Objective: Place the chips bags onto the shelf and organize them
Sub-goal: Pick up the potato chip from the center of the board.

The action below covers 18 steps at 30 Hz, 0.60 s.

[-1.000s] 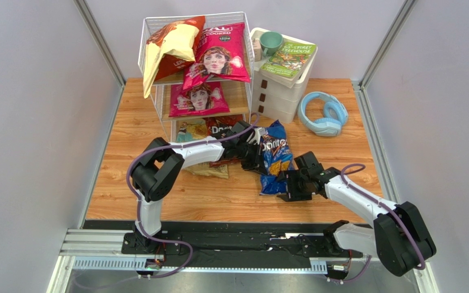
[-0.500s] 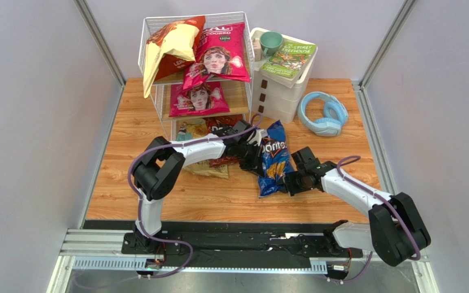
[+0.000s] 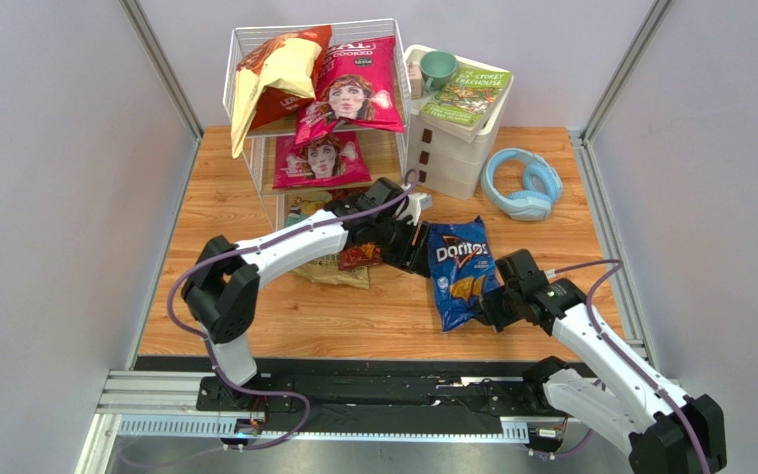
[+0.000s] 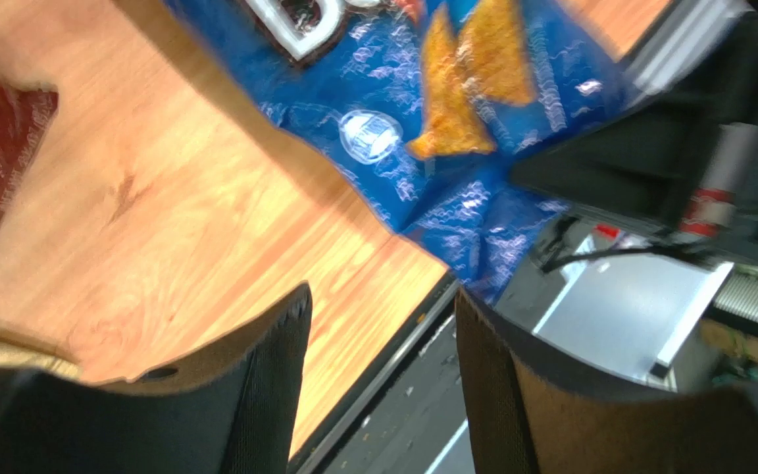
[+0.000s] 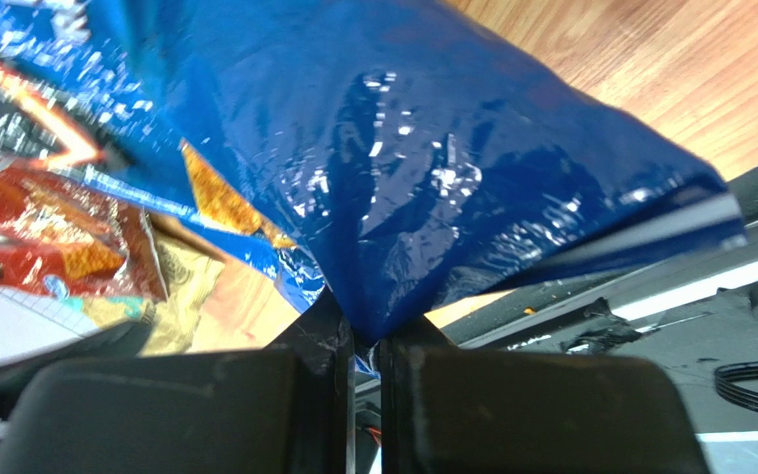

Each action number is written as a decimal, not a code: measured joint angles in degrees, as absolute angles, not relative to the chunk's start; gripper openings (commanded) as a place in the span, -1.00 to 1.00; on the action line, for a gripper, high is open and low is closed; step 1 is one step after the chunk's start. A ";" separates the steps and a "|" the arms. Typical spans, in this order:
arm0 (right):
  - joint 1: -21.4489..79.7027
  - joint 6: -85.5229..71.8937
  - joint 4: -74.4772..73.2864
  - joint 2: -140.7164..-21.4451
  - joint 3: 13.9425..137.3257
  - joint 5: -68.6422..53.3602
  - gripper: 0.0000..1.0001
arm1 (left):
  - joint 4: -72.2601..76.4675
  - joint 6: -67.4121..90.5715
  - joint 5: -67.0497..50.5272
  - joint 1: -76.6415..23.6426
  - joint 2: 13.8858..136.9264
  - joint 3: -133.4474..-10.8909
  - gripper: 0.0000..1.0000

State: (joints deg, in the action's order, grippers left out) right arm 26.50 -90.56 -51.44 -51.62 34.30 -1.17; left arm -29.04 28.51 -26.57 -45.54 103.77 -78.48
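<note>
bench: wooden top that carries everything listed here.

shelf: white wire rack with three wooden tiers, at the far edge of the bench, left of centre. five of the six bags sit in it or at its mouth. judged mostly done; one bag is left to go in, and the bottom tier needs tidying.

drawer unit: white plastic, just right of the shelf. no part in the task.

orange-and-cream bag: top tier, left, drooping over the front. no writing legible.

upper magenta bag: top tier, right, leaning forward. face print; "cooked" readable.

blue bag: lies on the bench right of centre, well short of the shelf, not yet shelved. reads "doritos".

lower magenta bag: middle tier, same face print. text too small to read.

tan-and-teal bag: bottom tier, its near end spilling onto the bench.

red bag: at the mouth of the bottom tier, partly under the left arm. label hidden.

headphones: pale blue, near the right edge.

green book: on the drawer unit. "treehouse" readable.

mug: green, beside the book.

right claw: clenched on the blue bag's near corner.

left claw: released, nothing between its fingers, just beside the blue bag's left edge.
</note>
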 measured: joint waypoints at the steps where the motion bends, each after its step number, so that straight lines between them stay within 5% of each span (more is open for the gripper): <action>1: 26.39 -90.13 -51.83 -50.68 34.30 -1.10 -1.00 | -29.08 28.36 -26.61 -45.54 102.21 -78.48 0.24; 18: 26.06 -88.20 -52.60 -47.05 31.88 -6.87 -1.00 | -18.83 36.10 -32.05 -48.82 105.08 -70.46 0.32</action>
State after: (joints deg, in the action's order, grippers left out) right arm 26.06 -88.20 -52.60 -47.05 31.88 -6.87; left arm -18.83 36.10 -32.05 -48.82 105.08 -70.46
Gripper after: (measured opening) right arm 0.043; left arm 0.655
